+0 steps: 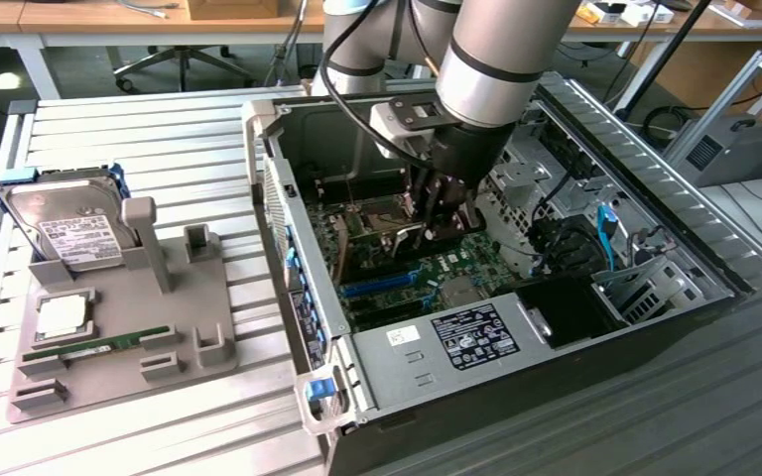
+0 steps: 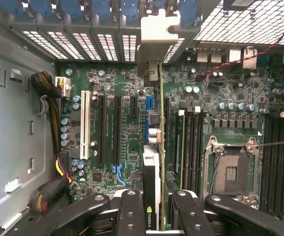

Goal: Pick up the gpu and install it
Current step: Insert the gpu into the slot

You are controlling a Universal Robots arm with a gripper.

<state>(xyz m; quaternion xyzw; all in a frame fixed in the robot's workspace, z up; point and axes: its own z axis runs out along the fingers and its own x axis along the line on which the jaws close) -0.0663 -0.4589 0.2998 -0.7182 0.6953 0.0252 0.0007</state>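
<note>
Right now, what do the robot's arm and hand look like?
The arm is a thick silver-grey tube with dark bands at its joints and a black cable alongside. The hand is black, with jointed fingers studded with round pins.

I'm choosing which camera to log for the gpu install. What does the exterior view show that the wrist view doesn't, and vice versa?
Exterior view adds: the hard drive and memory stick on the grey fixture beside the case. Wrist view adds: the gpu edge-on between the fingers, its silver bracket toward the rear slots. Shared: the gripper inside the case, above the motherboard.
</note>
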